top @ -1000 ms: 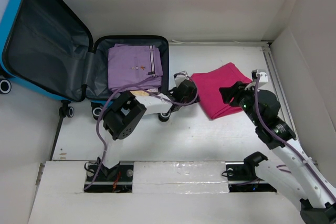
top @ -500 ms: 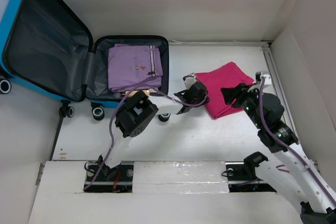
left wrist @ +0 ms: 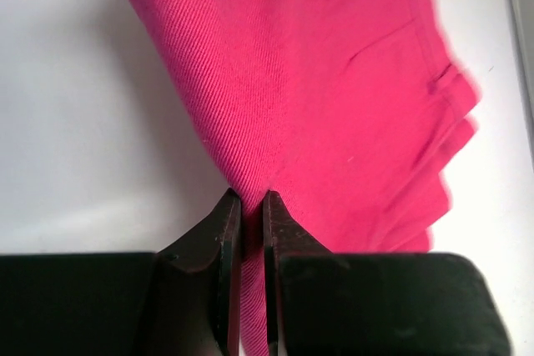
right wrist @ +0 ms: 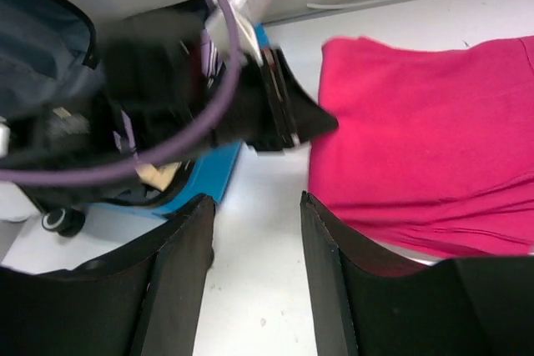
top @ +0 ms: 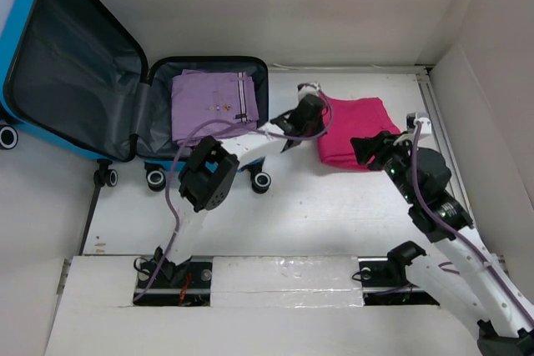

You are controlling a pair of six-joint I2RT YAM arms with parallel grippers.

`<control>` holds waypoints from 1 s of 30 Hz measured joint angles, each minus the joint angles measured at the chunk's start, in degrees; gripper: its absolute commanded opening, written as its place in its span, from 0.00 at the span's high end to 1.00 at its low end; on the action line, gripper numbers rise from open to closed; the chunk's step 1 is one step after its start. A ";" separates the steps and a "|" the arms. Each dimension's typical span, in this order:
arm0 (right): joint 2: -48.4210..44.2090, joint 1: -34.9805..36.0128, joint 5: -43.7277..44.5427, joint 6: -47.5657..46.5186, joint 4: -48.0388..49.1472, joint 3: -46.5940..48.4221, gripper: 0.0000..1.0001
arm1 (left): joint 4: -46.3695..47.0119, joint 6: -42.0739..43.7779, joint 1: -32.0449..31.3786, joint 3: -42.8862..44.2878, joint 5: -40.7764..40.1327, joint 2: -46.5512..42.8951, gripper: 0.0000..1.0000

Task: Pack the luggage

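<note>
While the small bright-blue hard-shell suitcase [top: 77, 64] lies wide open at the far left of the white surface [top: 334, 214], its lid leans back to the left and shows its dark grey fabric lining. Its other half lies flat just right of the lid. A folded lilac garment with a striped band [top: 214, 106] lies in that flat half and fills most of it. Small black wheels [top: 155, 178] stand along the suitcase's near side.

To the right of the suitcase, and apart from it, a folded magenta cloth [top: 357, 127] lies on the surface. The left claw [top: 312, 122] reaches across from the suitcase side to the cloth's left edge. In the left wrist view its fingers [left wrist: 219, 231] are pressed almost together, with only a thin slit between them, and a fold of the magenta cloth [left wrist: 334, 97] runs into that slit, so the claw pinches the cloth.

The right claw [top: 369, 149] sits at the cloth's near right corner. In its own wrist view its fingers [right wrist: 179, 264] stand well apart with nothing between them, only bare surface.
</note>
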 measured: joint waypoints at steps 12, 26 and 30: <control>6.97 0.04 0.66 1.22 9.53 -4.39 0.48 | -17.64 19.30 19.67 8.63 2.78 -14.62 1.00; 8.98 0.04 0.61 1.49 12.26 -7.87 0.48 | -8.83 19.63 55.41 -10.49 8.20 -22.67 1.00; 9.79 0.04 0.20 1.49 13.22 -7.87 0.48 | -5.27 18.62 54.55 -15.04 13.38 -22.47 0.84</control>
